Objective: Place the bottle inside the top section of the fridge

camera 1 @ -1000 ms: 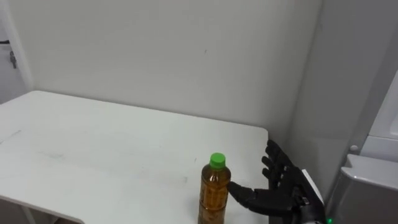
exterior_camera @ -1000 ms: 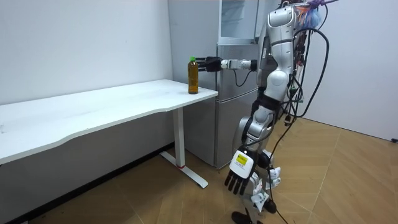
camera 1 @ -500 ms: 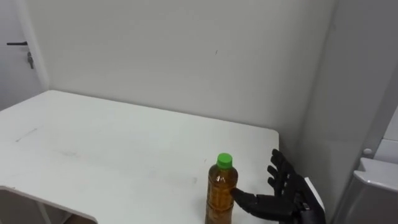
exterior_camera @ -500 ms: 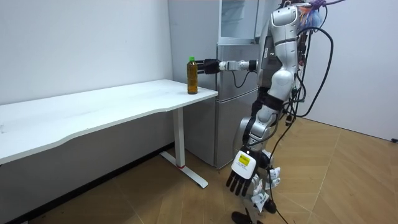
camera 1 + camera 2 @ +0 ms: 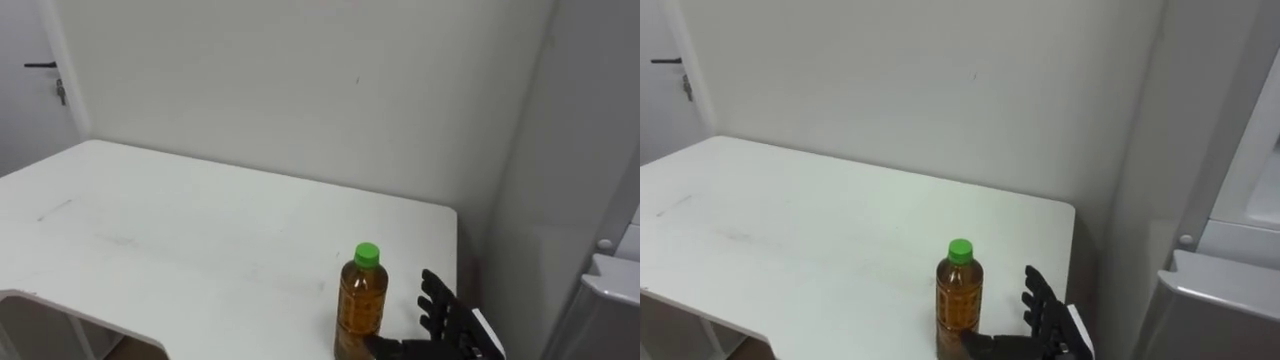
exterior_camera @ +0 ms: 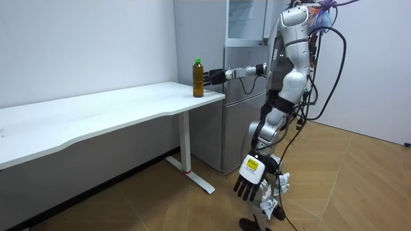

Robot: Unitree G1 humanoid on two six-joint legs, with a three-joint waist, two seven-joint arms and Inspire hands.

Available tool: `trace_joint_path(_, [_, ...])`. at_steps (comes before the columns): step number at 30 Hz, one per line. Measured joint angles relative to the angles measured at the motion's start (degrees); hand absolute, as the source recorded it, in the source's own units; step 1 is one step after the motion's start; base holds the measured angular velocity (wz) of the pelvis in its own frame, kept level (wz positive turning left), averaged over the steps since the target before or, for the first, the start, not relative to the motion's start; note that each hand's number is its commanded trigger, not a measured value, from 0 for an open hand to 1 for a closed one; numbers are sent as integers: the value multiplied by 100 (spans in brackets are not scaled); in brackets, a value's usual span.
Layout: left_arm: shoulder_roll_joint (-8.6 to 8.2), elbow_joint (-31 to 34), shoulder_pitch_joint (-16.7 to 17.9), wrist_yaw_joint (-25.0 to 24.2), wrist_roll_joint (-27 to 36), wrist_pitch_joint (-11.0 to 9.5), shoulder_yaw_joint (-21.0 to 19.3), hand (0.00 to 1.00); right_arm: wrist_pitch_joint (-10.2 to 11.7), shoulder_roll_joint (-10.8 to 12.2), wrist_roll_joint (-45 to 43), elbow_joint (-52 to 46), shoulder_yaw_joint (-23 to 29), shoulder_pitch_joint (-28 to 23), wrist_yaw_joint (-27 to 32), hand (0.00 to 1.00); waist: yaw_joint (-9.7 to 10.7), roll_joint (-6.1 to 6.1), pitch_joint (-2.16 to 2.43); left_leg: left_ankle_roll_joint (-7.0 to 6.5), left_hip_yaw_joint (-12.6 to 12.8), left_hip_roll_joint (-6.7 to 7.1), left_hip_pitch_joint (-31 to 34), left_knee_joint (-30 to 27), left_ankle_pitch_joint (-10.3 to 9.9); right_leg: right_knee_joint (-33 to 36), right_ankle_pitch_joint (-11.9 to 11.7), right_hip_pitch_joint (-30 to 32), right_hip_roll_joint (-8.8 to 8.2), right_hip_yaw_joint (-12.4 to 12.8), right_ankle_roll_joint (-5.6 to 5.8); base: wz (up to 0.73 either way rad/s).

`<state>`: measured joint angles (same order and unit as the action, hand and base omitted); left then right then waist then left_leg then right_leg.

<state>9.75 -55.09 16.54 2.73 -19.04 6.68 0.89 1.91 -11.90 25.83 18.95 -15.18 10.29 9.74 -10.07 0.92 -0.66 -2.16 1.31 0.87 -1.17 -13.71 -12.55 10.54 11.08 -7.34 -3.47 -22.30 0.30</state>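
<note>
Nearly at the grasp: bottle (image 5: 362, 305) stands on the bench (image 5: 200, 240) corner nearest the fridge (image 6: 241, 96).
Right hand (image 5: 455, 330), fingers spread and holding nothing, sits between the bottle and the fridge, thumb by the bottle's middle. It probably needs to wrap evenly, or the bottle may tip. The bottle's long axis is vertical, green cap up. Left hand (image 6: 248, 183) hangs slack-fingered, low before the fridge.

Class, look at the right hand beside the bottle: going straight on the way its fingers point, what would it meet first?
Probably the wall behind the table: the right hand's open fingers point past the bottle's right side. Depth is unclear; its thumb might brush the bottle.
</note>
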Motion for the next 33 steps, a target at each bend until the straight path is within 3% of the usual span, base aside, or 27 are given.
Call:
trace_joint_path(20, [-3, 127, 19, 36, -50, 31, 2, 0, -10, 5, -408, 298, -203, 34, -240, 0, -5, 0, 7, 0, 6, 0, 51, 1, 2, 3, 5, 3, -14, -89, 9, 2])
trace_joint_path(33, [-9, 205, 96, 356, -26, 33, 260, 0, 2, 4, -359, 365, -202, 80, 59, 0, 10, -74, -3, -28, -148, 83, 60, -13, 24, 0, 41, -51, -62, -159, 68, 5])
